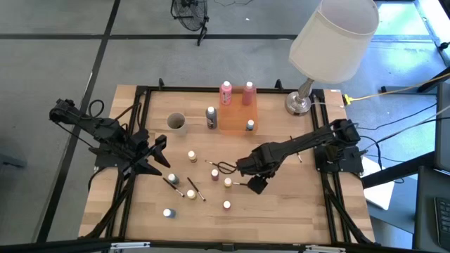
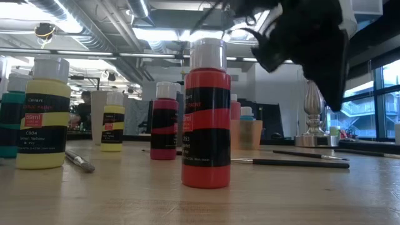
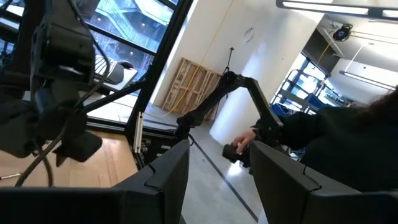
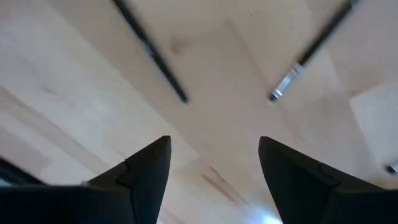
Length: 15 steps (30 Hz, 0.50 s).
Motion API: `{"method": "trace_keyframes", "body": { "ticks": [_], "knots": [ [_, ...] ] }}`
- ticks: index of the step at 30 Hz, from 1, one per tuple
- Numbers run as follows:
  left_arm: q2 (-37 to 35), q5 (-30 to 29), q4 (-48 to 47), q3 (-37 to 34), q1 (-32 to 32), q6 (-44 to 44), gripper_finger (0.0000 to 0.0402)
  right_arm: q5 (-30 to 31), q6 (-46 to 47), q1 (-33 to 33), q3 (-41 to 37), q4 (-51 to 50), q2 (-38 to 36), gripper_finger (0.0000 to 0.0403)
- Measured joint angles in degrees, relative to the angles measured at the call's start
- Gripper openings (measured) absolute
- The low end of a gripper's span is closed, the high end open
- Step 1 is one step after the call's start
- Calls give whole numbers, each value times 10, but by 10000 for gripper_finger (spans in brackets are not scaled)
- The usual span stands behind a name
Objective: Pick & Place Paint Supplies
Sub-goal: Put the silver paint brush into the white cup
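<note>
Over the middle of the pale wooden table (image 1: 281,204) we hold the right gripper (image 1: 254,184) with fingers spread and empty above two thin dark brushes (image 4: 152,53). Descending off-line could roll a brush away or topple nearby small white-capped bottles (image 1: 227,183). The left gripper (image 1: 156,158) waits, fingers apart.

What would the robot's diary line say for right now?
right gripper: open, empty, above bare wood near two brushes | left gripper: open, empty, parked at the table's left side | bottles: scattered
</note>
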Motion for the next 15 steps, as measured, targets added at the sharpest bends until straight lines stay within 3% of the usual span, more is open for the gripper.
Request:
{"method": "trace_keyframes", "body": {
  "ticks": [15],
  "knots": [
    [0,-3,15,0,0,0,166,38,-93,-32,-20,-55,-10,248]
  ]
}}
